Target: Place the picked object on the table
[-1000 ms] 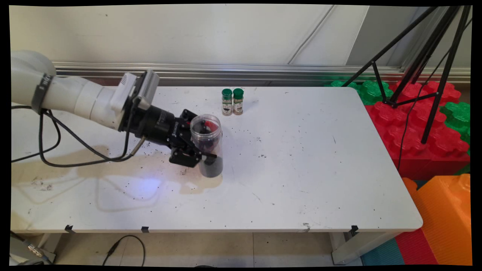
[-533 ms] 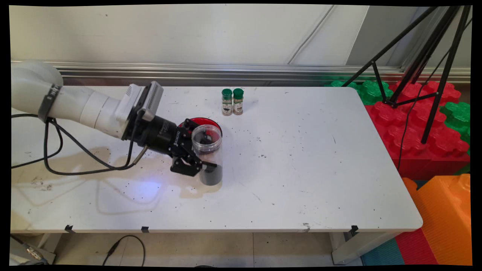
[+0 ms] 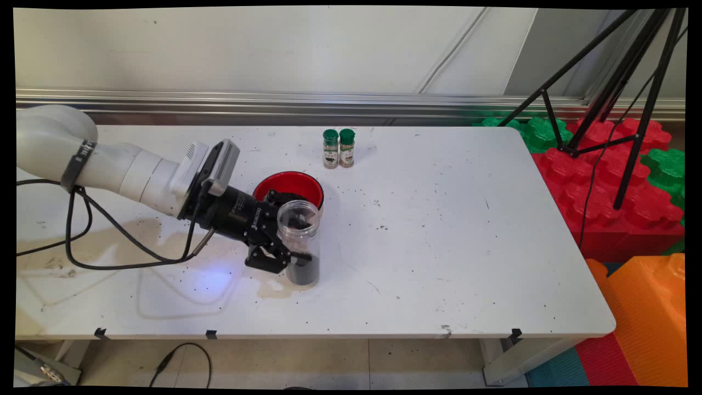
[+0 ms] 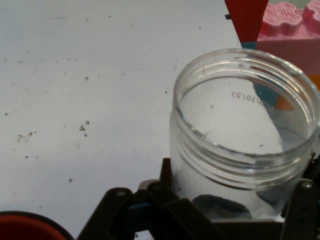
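Two spice bottles (image 3: pixel 338 148) — one jar (image 3: pixel 299 241), one bowl (image 3: pixel 288 187)

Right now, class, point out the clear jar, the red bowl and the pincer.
clear jar (image 3: pixel 299 230), main view, upper wall.
red bowl (image 3: pixel 274 185), main view, inner wall.
pincer (image 3: pixel 290 255), main view, between fingertips at the jar.

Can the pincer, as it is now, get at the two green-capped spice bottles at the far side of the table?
Probably not as it stands: the pincer is shut on the clear plastic jar, so it is occupied. The spice bottles stand apart beyond the red bowl, with open table around them.
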`<state>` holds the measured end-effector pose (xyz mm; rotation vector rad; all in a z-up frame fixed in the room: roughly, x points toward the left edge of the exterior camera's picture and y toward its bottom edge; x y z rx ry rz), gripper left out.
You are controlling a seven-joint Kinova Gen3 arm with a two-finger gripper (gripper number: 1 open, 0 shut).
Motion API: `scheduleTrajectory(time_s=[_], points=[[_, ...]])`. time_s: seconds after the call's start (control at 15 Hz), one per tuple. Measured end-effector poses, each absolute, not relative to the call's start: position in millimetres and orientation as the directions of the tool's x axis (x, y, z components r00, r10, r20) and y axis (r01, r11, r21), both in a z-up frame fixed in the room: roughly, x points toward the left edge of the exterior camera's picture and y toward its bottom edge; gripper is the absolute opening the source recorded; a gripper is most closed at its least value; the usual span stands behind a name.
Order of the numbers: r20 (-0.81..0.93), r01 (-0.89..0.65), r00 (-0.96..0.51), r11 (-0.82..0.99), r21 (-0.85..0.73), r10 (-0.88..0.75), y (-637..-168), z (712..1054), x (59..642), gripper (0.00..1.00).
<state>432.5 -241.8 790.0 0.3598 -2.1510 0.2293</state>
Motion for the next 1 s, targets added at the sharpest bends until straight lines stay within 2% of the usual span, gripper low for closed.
scheduleTrajectory(time_s=[0.8, 0.87, 1.0], points=[[0.804, -0.315, -0.572, 0.948, -0.032, -0.163, -235.0, 770.3, 440.5, 0.0], [0.803, -0.315, -0.574, 0.949, -0.033, -0.163, -234.8, 769.3, 441.2, 1.0], [0.801, -0.314, -0.577, 0.949, -0.034, -0.162, -234.5, 767.7, 442.7, 1.0]])
